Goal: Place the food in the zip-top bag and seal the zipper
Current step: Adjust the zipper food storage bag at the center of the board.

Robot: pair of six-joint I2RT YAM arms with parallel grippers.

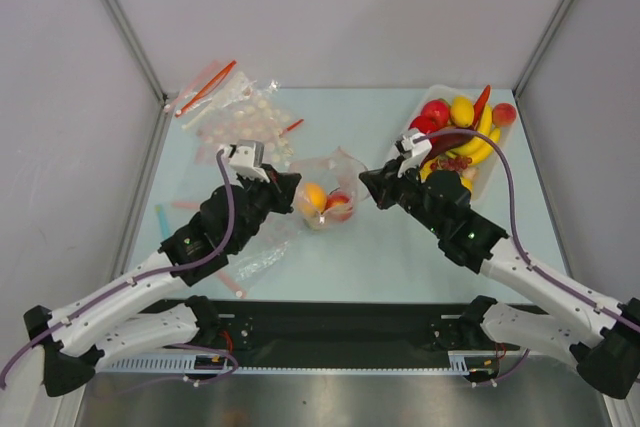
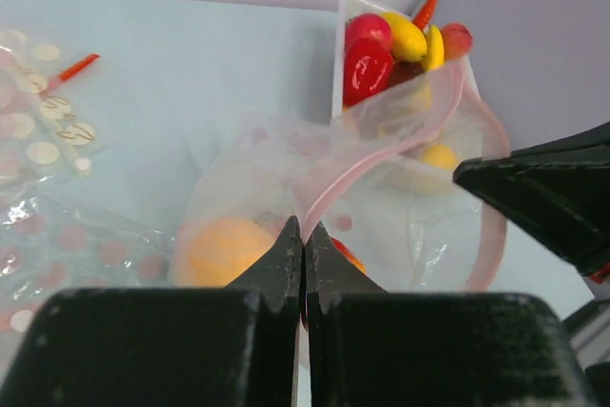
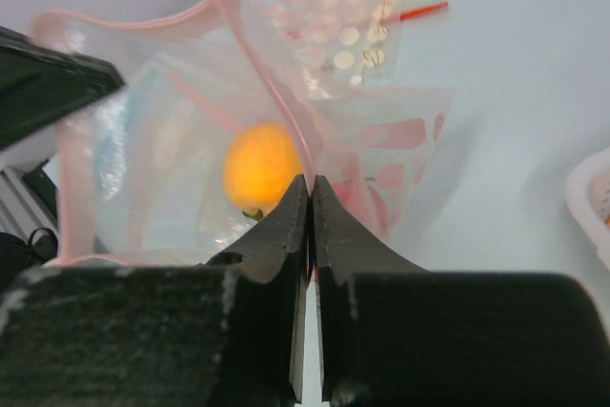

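The bag stands at mid-table, its mouth held wide. The left gripper on the bag's left and the right gripper on its right each have their fingers pressed together on the mouth edge. They pinch the pinkish zipper, which loops open between them. Inside the bag lie an orange peach and a red piece. Beyond the bag to the right, the tray holds more food. Dotted bags lie beyond the bag to the left. Bare table spreads on the bag's near side.
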